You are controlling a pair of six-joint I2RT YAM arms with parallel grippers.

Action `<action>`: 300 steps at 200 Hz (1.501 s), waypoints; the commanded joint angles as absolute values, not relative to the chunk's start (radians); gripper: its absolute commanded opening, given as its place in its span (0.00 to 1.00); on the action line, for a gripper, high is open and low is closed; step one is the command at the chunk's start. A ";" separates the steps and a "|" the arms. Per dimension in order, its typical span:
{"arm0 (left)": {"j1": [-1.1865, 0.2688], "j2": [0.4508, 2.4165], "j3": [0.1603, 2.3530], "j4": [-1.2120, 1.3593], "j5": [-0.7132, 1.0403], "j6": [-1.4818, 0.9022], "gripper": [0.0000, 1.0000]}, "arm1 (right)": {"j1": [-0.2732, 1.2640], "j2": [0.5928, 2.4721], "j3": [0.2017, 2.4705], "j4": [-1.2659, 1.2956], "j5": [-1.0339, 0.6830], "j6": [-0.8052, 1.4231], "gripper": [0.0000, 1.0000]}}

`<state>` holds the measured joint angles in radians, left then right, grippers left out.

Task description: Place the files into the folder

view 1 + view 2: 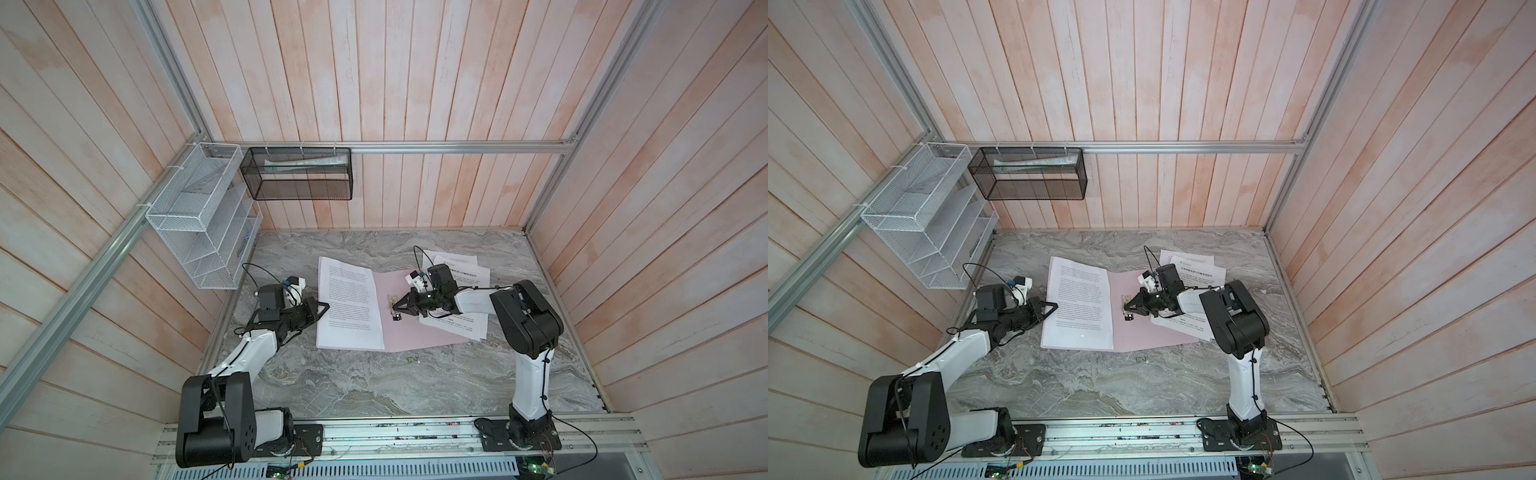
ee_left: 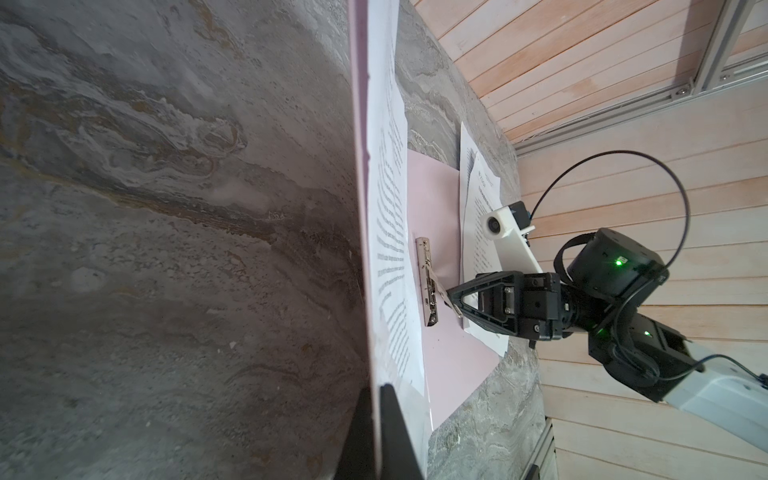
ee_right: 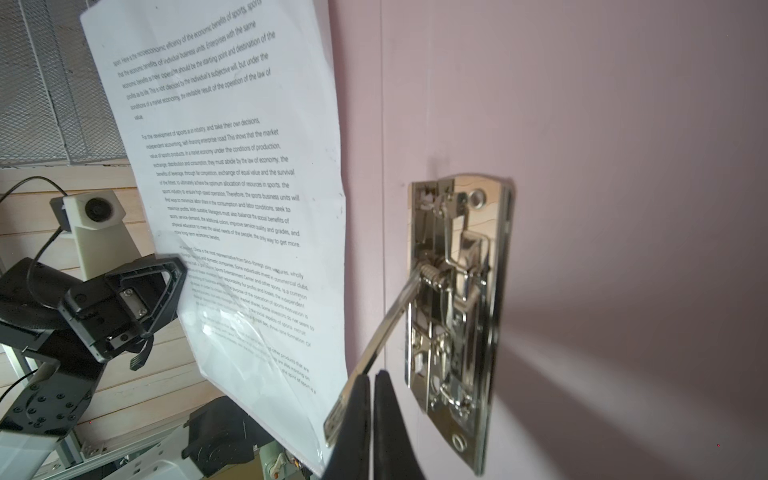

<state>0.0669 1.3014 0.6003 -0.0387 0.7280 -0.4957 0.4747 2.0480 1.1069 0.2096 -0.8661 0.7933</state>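
The pink folder (image 1: pixel 415 334) lies open on the counter (image 1: pixel 374 386), sheets (image 1: pixel 349 307) on its left half (the left pincer (image 1: pixel 326 306) pinches their edge). The right pincer (image 1: pixel 394 308), closed, touches the raised lever (image 3: pixel 386 324) of the clip (image 3: pixel 457 249), while other pages (image 1: pixel 465 270) overlap the folder's far-right corner.

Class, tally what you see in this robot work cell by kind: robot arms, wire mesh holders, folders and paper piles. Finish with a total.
Robot arms: 2
Wire mesh holders: 2, one white, one black
Folders: 1
Paper piles: 2
Total: 7
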 commanded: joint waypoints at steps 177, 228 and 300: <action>0.065 1.310 0.606 -0.023 0.735 -0.471 0.00 | 0.462 2.241 1.451 0.133 -0.812 0.886 0.00; 0.063 1.299 0.611 -0.029 0.733 -0.467 0.00 | 0.451 2.276 1.559 0.040 -0.767 0.874 0.00; 0.063 1.289 0.622 -0.052 0.721 -0.461 0.00 | 0.404 2.139 1.356 0.075 -0.722 0.855 0.00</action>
<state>0.0669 1.3010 0.6003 -0.0338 0.7254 -0.4892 0.4240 2.2108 1.4342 0.0807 -0.7486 0.8738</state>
